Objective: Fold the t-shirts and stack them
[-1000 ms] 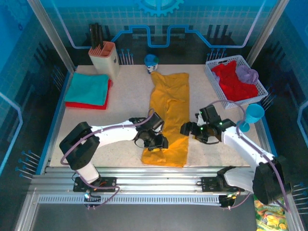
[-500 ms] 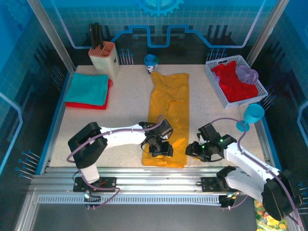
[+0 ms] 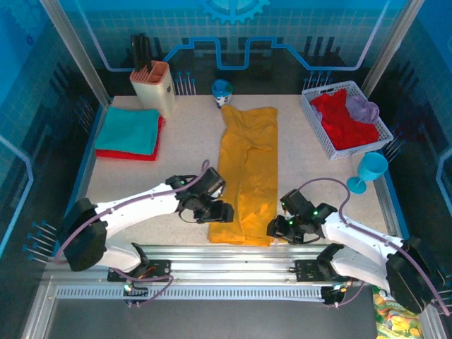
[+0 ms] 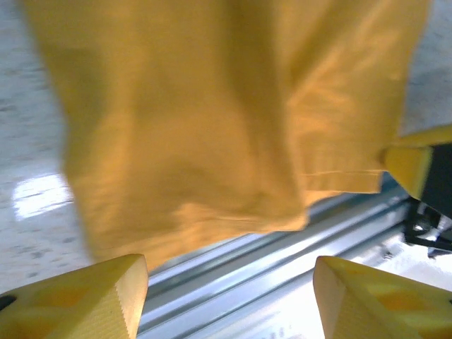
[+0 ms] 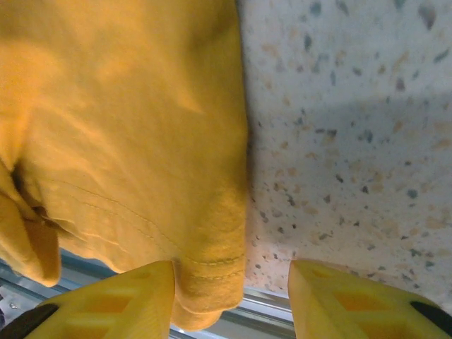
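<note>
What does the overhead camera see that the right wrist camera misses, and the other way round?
Overhead: the wider scene, with a teal tee atop a folded red tee far left, a white basket holding a crumpled red tee and a lavender tee far right, and the left gripper and right gripper at the near end of the yellow shirt.
Right wrist: close detail, with the shirt's stitched hem seen between the open yellow fingers.
Both: the yellow shirt and the speckled table.
</note>
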